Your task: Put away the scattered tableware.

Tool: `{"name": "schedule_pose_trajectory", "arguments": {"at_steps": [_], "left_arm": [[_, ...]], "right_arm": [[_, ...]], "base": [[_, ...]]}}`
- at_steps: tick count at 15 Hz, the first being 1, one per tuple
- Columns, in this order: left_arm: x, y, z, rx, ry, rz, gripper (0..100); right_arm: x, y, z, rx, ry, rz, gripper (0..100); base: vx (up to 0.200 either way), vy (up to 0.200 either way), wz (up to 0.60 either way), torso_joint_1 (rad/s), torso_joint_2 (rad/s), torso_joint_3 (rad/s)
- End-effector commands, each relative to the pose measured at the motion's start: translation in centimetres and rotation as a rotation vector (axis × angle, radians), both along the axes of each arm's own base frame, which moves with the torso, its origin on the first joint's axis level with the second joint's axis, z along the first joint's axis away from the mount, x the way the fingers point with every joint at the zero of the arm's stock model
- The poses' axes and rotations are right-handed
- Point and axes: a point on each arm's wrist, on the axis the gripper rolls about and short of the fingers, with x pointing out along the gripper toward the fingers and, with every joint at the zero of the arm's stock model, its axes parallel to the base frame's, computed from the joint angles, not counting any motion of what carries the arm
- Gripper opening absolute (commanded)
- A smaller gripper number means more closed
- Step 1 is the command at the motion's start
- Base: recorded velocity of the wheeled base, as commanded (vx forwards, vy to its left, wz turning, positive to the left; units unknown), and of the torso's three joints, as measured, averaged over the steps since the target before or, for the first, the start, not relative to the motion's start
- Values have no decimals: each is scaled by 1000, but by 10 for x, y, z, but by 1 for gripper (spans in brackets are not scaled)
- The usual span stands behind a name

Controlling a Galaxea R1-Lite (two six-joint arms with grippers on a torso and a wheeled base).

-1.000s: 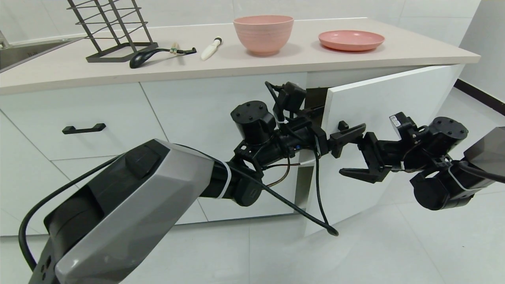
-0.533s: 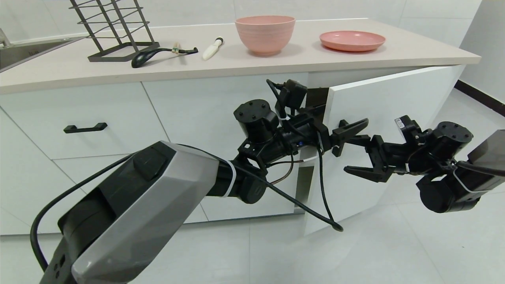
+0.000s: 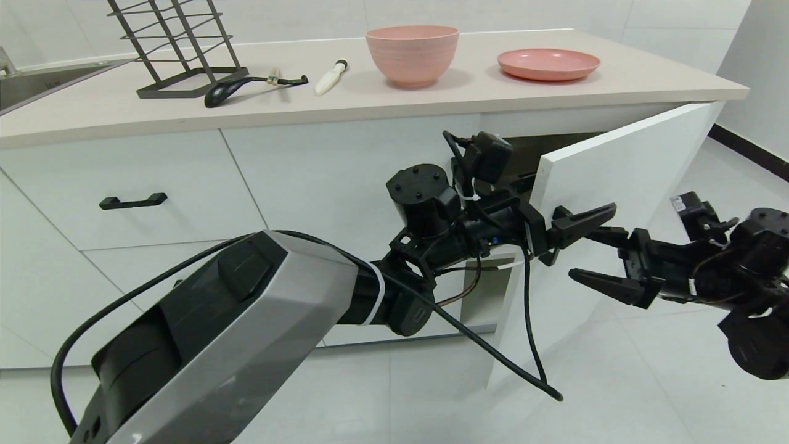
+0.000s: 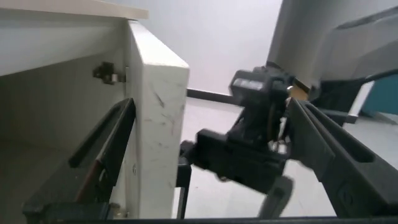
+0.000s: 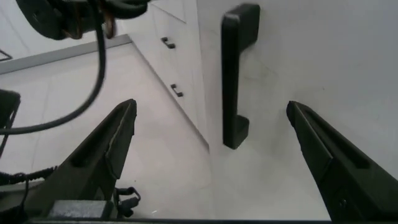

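I'm straddling the cabinet door (image 3: 622, 179) edge w/ left gripper (image 4: 209, 106) spread, prob. unclamped, risking it slipping off and the door hitting my spread right gripper (image 3: 588, 253).

A kitchen: white cabinets (image 3: 234, 185) under a beige countertop (image 3: 370, 98), a steel sink (image 3: 43, 80), a dish rack (image 3: 179, 49), tiled floor.

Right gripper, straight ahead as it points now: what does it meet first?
Probably the black handle on the open cabinet door: it stands centred between the open fingers of the right gripper. Depth is unclear.
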Motion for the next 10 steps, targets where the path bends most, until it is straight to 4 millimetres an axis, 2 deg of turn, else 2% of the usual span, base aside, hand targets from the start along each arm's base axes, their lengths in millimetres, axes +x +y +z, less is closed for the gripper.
{"name": "schedule_pose_trajectory", "arguments": {"at_steps": [1,2,3,4,5,6,7,10], "left_arm": [[0,-1,-1,-3,11,22,100],[-1,-3,-2,-7,23,40,100],[-3,-4,-2,-7,32,52,100],[-4,-5,-6,0,49,69,100],[-5,-5,-9,12,58,72,100],[-6,-5,-11,16,60,73,100],[-7,-5,-15,26,69,77,100],[-20,-11,-15,31,78,66,100]], "right_arm": [[-62,-7,27,15,-53,-122,100],[-83,-8,35,29,-72,-179,100],[-95,-8,38,34,-87,-201,100],[-114,-8,44,43,-112,-229,100],[-146,-9,51,55,-164,-260,100],[-153,-10,54,58,-183,-270,100],[-173,-16,57,54,-234,-314,100],[-193,-26,58,34,-293,-402,100]], "base": [[0,0,0,0,0,0],[0,0,0,0,0,0],[0,0,0,0,0,0],[0,0,0,0,0,0],[0,0,0,0,0,0],[0,0,0,0,0,0],[0,0,0,0,0,0],[0,0,0,0,0,0]]}}
